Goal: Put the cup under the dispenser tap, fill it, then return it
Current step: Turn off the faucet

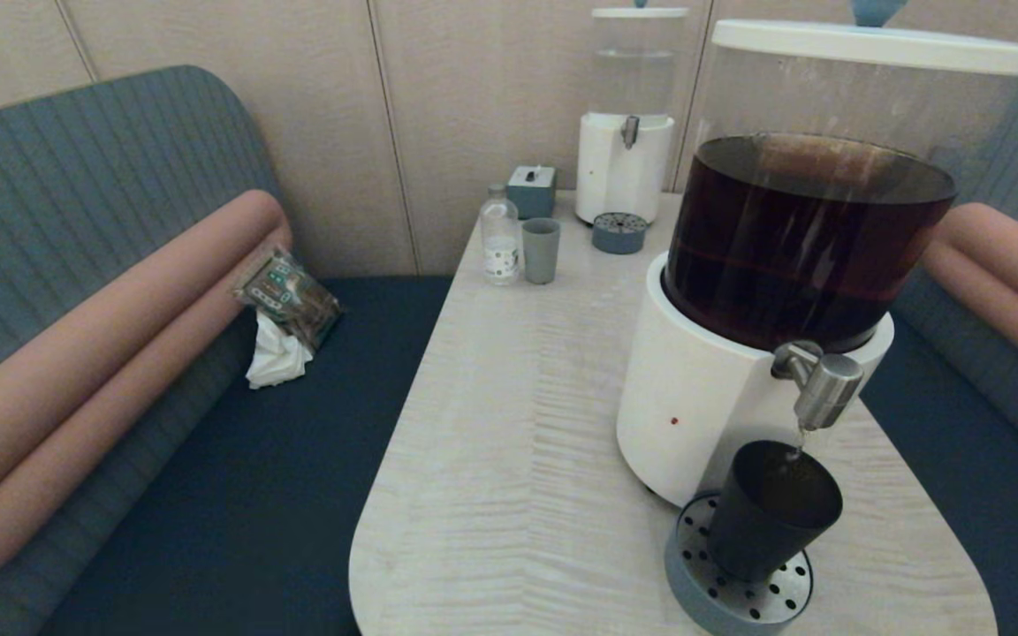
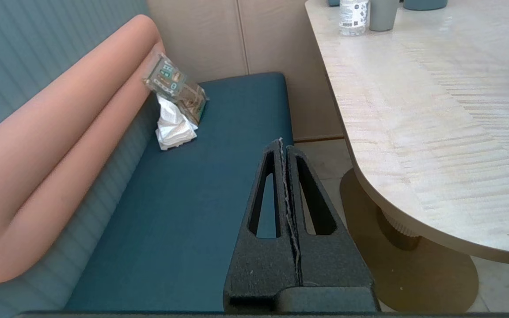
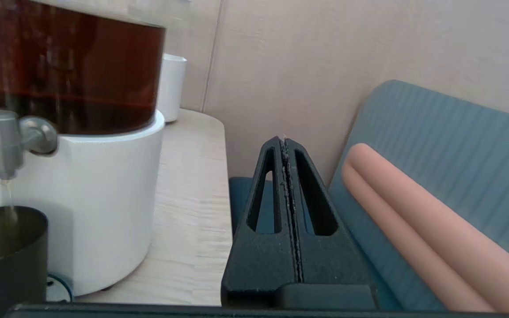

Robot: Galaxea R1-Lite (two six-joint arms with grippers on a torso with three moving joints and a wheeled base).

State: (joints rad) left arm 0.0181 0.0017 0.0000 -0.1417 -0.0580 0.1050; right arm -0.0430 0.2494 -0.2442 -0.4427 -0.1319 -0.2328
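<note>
Cup [image 1: 770, 512] upright on the drip tray [image 1: 695, 587] under the tap [image 1: 823, 389], filling. My right claw [image 3: 284, 140] closed, empty, beside the table; it's nearer. Left claw [image 2: 281, 142] closed over the bench.

Soft even indoor light, faint shadows, slight edge distortion, no glare.
</note>
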